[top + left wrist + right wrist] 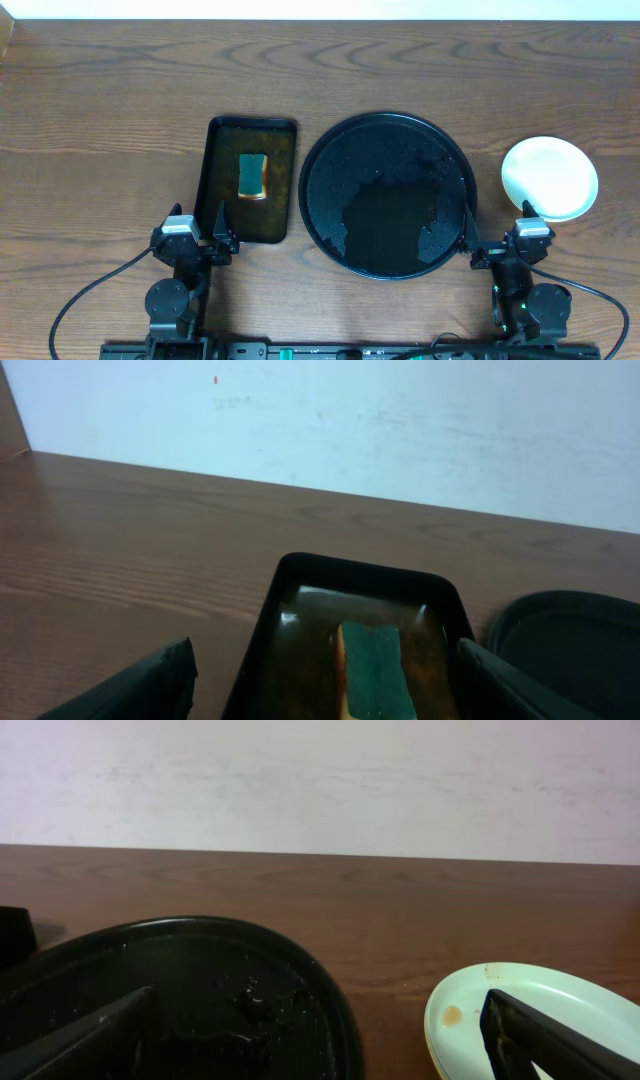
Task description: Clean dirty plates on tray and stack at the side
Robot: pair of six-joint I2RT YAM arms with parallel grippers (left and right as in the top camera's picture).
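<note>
The round black tray point(388, 193) sits mid-table, wet and beaded with water, with no plate on it; its rim point(300, 960) also shows in the right wrist view. The pale plates point(549, 177) lie to its right on the bare wood. The top plate point(530, 1005) is mint with a small brown spot near its rim. How many are stacked I cannot tell. My right gripper point(498, 230) point(320, 1050) stands open between the tray's edge and the plates, holding nothing. My left gripper point(200, 232) point(325, 700) stands open at the near end of the rectangular tray, also holding nothing.
A smaller rectangular black tray point(250, 180) point(300, 575) holds brownish water and a green-and-yellow sponge point(253, 176) point(375, 665). Brown wood-grain tabletop point(120, 120) spreads on all sides. A pale wall point(350, 420) rises behind the far edge.
</note>
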